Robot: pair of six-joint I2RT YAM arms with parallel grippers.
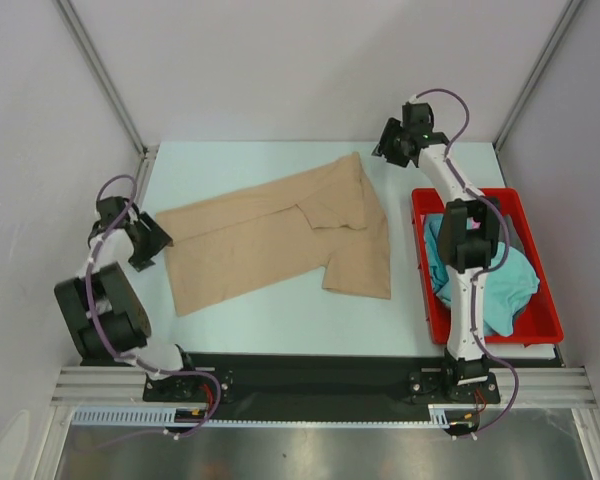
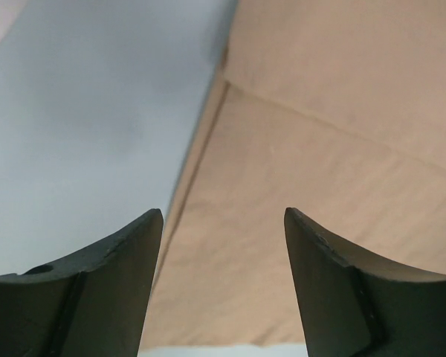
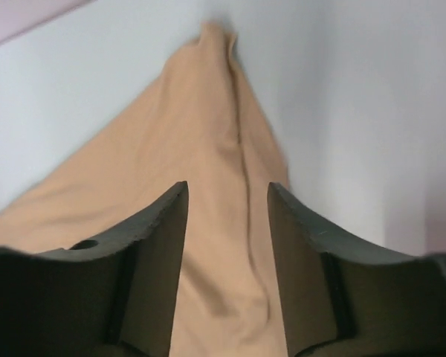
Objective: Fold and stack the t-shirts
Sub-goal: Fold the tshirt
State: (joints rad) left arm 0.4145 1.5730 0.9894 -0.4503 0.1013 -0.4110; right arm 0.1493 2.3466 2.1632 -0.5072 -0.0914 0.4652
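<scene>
A tan t-shirt [image 1: 280, 235] lies flat on the table, partly folded, with one part doubled over toward the front right. My left gripper [image 1: 155, 240] is at its left edge. In the left wrist view that gripper [image 2: 223, 212] is open, and the tan cloth [image 2: 320, 149] lies beyond the gap, ungripped. My right gripper [image 1: 385, 148] is at the shirt's far right corner. In the right wrist view it [image 3: 227, 186] is open above a ridge of the tan cloth [image 3: 208, 134], holding nothing. A teal t-shirt [image 1: 510, 275] lies crumpled in the bin.
A red plastic bin [image 1: 425, 260] stands at the right side of the table, and the right arm reaches over it. Light table surface [image 1: 230, 165] shows beyond the shirt. Enclosure walls stand close at the left, back and right.
</scene>
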